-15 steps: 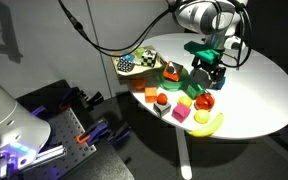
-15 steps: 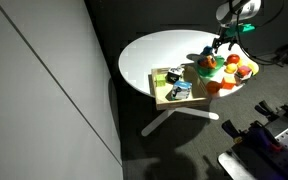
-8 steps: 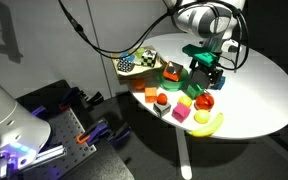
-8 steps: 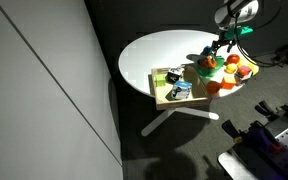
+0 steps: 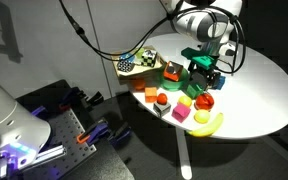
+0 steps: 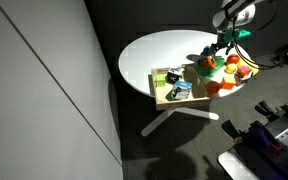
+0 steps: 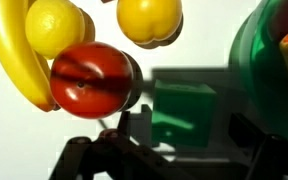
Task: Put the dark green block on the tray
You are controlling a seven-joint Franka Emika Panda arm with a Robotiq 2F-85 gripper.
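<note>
Dark green block (image 7: 189, 115) lies beneath the end effector (image 7: 174, 148), whose jaws stand spread wide

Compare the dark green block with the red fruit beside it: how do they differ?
The block is dark green and matt; the red fruit is glossy. The block has flat faces and straight edges; the fruit is round. The fruit sits right by the banana; the block lies apart. Both rest on the white table.
</note>
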